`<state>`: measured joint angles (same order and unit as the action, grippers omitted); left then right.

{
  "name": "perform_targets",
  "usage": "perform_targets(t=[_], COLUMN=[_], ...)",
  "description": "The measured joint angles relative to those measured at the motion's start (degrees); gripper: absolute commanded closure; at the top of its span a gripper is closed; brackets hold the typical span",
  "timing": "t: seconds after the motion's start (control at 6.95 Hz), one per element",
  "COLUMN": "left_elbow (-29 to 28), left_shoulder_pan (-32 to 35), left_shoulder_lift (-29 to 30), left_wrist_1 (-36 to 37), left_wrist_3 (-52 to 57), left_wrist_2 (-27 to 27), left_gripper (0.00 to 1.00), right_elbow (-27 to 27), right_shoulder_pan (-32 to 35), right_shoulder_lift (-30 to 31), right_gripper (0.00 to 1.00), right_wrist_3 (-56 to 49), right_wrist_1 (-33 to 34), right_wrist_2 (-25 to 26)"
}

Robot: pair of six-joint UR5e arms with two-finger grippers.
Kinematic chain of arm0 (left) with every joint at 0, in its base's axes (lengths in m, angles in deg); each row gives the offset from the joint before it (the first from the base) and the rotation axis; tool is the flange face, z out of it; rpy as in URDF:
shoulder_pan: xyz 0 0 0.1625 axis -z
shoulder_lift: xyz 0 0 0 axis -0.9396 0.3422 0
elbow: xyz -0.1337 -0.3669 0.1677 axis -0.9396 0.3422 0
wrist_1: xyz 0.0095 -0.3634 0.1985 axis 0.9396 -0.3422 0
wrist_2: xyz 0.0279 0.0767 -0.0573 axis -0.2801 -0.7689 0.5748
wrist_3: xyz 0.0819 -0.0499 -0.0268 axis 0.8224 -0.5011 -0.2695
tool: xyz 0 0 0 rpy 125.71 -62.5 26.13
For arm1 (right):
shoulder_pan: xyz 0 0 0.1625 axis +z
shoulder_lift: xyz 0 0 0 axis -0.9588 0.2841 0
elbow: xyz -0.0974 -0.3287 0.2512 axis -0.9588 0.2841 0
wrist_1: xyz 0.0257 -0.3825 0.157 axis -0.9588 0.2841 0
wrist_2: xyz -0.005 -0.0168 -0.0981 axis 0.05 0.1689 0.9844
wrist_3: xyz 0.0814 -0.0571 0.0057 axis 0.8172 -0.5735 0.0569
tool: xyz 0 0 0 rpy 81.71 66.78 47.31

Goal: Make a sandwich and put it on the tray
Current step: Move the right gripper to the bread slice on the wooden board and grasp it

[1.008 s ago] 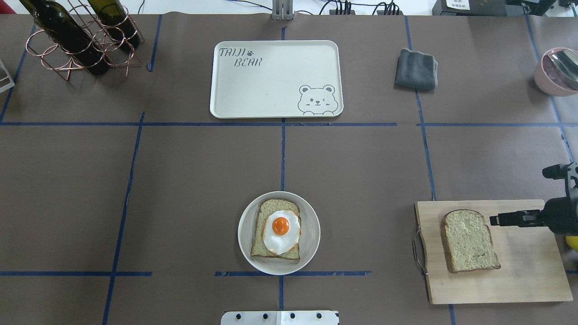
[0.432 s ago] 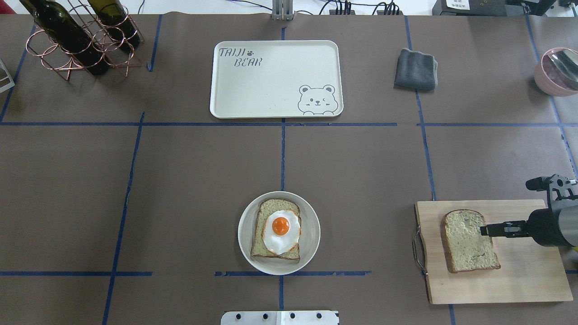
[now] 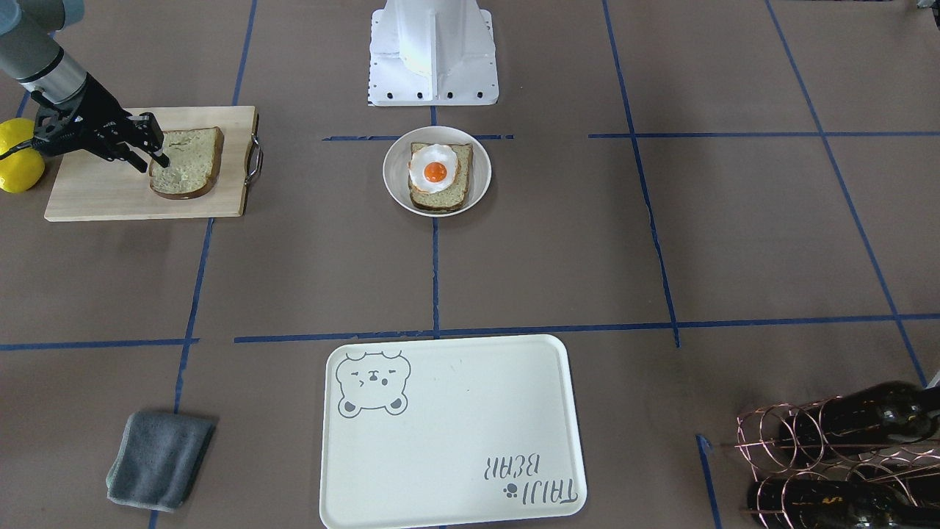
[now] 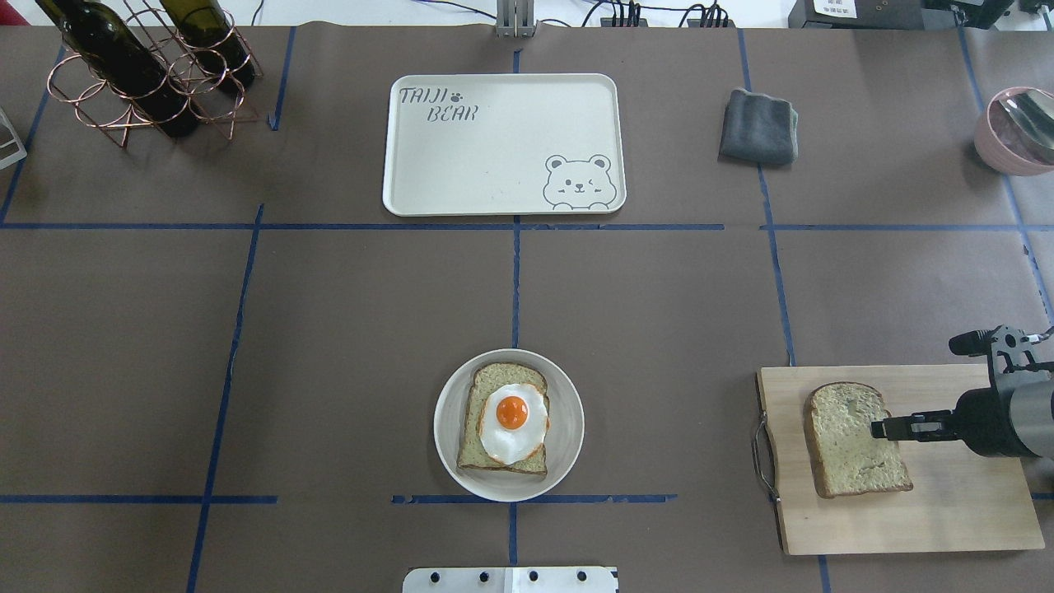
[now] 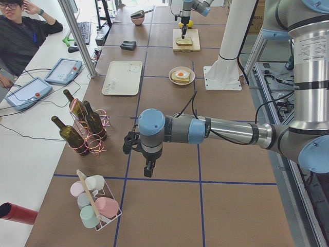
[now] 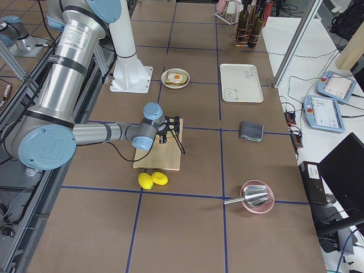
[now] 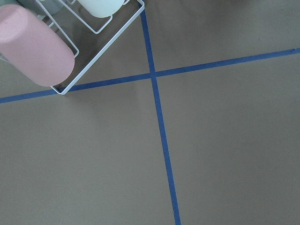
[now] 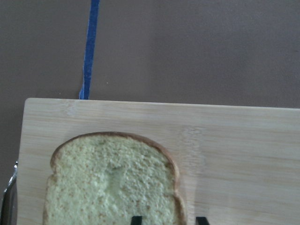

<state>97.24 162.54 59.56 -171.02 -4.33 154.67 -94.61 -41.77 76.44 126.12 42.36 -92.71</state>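
While my right gripper [image 4: 876, 428] hangs, fingers spread astride the crust edge of the loose bread slice [image 4: 852, 445] on the cutting board [image 4: 947, 511] by the surface's near right corner, I judge it soft, light: pinch gently across the crust.

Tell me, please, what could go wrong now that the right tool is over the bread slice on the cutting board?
1. The right tool straddles one crust edge of the bread slice on the cutting board; a shallow pinch might tear it or let it drop.
2. The fried egg merely rests on the other slice; landing off-centre could shove it onto the plate.
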Motion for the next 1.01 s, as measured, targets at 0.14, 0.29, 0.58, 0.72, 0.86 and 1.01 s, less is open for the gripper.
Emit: perform_targets(t=[0.14, 0.29, 0.58, 0.72, 0.86, 1.01], left_elbow=[0.0, 0.0, 0.2, 0.4, 0.7, 0.8], left_shoulder_pan=[0.0, 0.1, 0.1, 0.1, 0.1, 0.1], left_shoulder_lift=[0.0, 0.0, 0.0, -0.2, -0.3, -0.3], left_wrist_1=[0.0, 0.1, 0.1, 0.1, 0.1, 0.1], left_wrist_3=[0.0, 0.0, 0.0, 0.0, 0.0, 0.0], left_wrist_2=[0.0, 0.0, 0.0, 0.0, 0.0, 0.0], left_gripper=[0.00, 0.00, 0.00, 0.00, 0.00, 0.00], right_elbow=[0.0, 0.0, -0.1, -0.1, -0.2, -0.9], right_shoulder_pan=[-0.2, -0.2, -0.1, 0.0, 0.1, 0.6], right_shoulder_lift=[0.0, 0.0, 0.2, 0.3, 0.4, 0.4], right_gripper=[1.00, 1.00, 1.00, 1.00, 1.00, 1.00], right_wrist_3=[0.0, -0.2, -0.6, -0.7, -0.7, -0.7], right_wrist_1=[0.0, -0.1, -1.3, -1.7, -1.9, -2.0], right_wrist_2=[0.0, -0.1, -0.2, -0.2, -0.2, -1.1])
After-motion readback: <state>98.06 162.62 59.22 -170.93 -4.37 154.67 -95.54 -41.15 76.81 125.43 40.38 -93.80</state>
